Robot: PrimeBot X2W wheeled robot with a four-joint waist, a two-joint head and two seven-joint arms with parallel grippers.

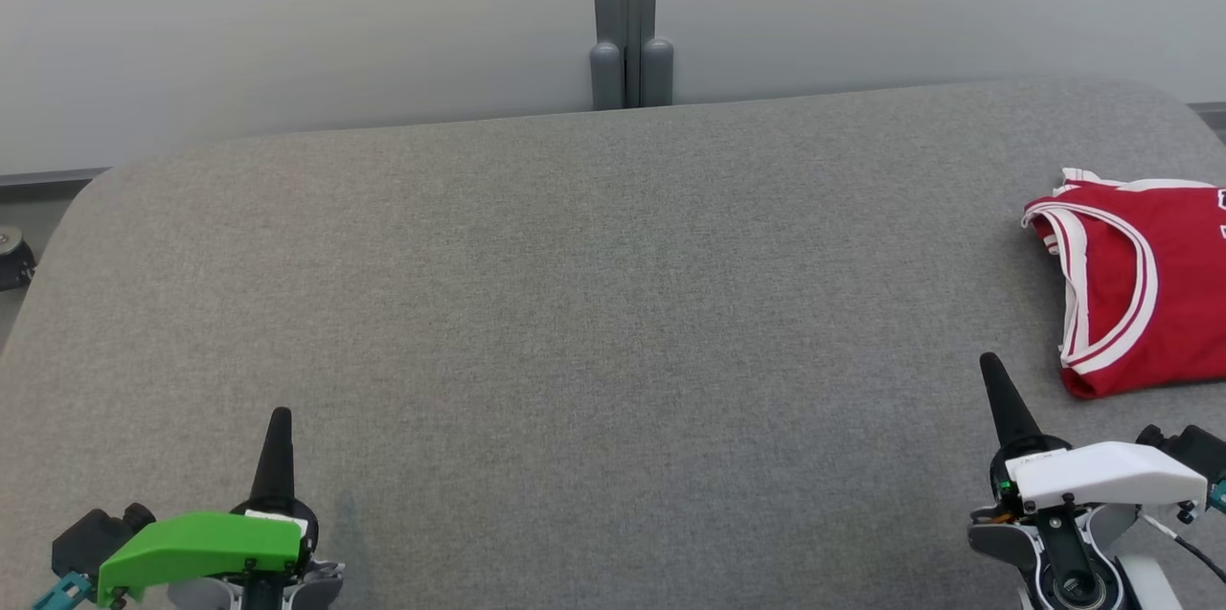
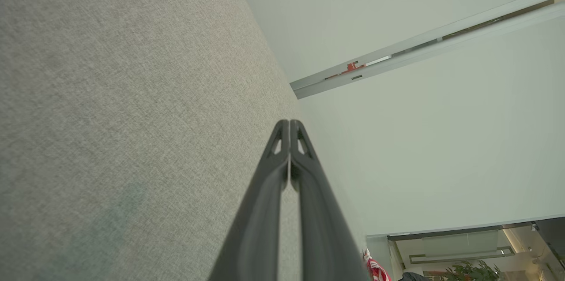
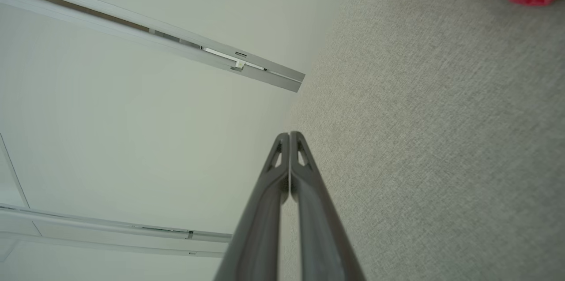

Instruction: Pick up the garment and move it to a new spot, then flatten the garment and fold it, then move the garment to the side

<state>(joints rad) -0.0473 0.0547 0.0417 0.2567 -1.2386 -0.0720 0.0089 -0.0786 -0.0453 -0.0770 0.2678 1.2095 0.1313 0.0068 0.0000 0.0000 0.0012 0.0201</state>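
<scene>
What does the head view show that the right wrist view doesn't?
Head view: most of the red jersey, lying at the right side of the grey fabric table just ahead of the right tool, plus the left tool at lower left and a grey post behind the table. Right wrist view: the right tool's fingers pressed together on nothing, and metal rails beyond the table's edge. Both: the table, the jersey's white-trimmed edge, the right tool.

Matt, coarse-woven cloth covers the table [image 1: 575,304]; the garment [image 1: 1140,294] looks smooth-knit.
</scene>
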